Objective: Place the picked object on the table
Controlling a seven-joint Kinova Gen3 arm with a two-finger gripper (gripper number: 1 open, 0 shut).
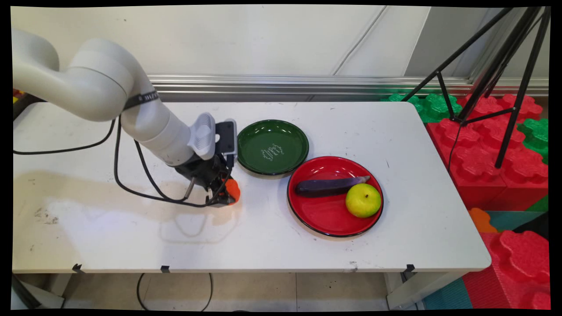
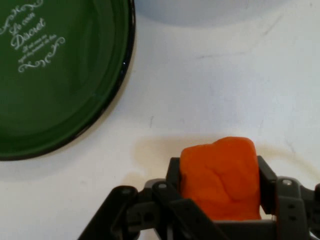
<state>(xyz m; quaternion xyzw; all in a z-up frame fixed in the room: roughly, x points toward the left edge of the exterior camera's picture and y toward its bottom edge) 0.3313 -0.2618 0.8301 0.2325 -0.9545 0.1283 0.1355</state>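
My black gripper is low over the white table, left of the plates, and is shut on an orange lumpy object. In the hand view the orange object sits squeezed between the two fingers, which press on its left and right sides. An empty green plate lies just right of and behind the gripper; in the hand view this green plate fills the upper left. The orange object is close to the tabletop; contact with it cannot be told.
A red plate to the right holds a purple eggplant and a yellow-green round fruit. Black cables hang from the arm onto the table. A black tripod and red and green foam blocks stand beyond the table's right edge.
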